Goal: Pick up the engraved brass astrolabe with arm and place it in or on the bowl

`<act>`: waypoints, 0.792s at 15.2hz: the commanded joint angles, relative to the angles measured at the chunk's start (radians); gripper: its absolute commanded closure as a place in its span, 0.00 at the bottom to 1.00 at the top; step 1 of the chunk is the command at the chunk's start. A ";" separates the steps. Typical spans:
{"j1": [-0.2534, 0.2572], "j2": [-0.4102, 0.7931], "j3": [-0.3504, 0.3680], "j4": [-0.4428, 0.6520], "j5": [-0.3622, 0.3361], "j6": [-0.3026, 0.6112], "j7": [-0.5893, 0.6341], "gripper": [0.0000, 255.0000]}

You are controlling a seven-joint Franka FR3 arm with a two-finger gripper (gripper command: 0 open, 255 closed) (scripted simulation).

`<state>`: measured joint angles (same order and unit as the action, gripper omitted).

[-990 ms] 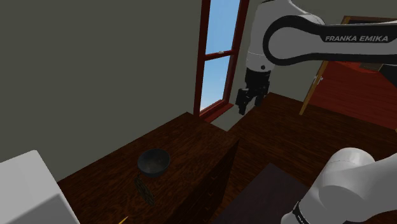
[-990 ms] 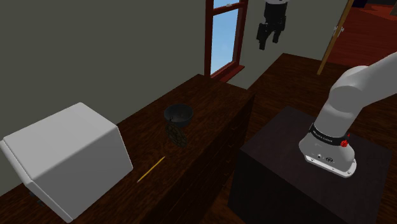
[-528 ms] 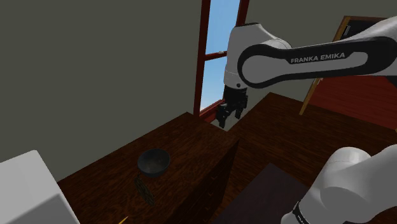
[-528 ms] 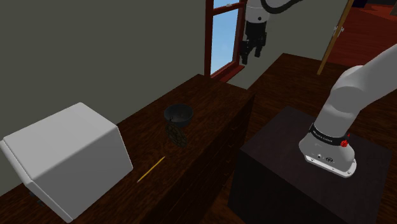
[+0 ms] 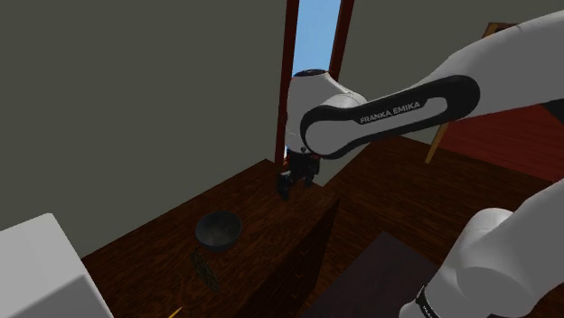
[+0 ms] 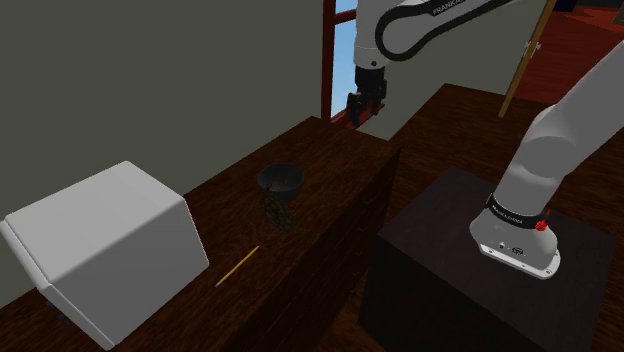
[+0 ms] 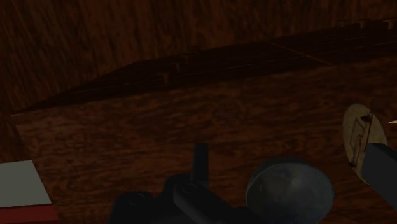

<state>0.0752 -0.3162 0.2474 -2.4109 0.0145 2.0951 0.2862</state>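
- The astrolabe stands on the worktop just beside the bowl, on the side towards the white box.
- The claw hangs over the worktop's far end, well apart from both. We cannot tell whether it stands apart or together.
- We judge the astrolabe thin and on its edge: a shallow grasp may slip, and a deep one may strike the worktop.
- Approaching across the bowl may knock it.
- Compared with one second ago, the claw is lower and nearer the bowl. The bowl and astrolabe are unchanged.
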 commanded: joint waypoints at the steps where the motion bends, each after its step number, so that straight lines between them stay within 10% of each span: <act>1: 0.008 0.071 0.024 0.027 -0.006 0.047 0.026 0.00; 12: 0.061 0.470 0.099 0.207 -0.134 0.258 0.176 0.00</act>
<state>0.1280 0.1026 0.3430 -2.2302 -0.0974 2.3304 0.4420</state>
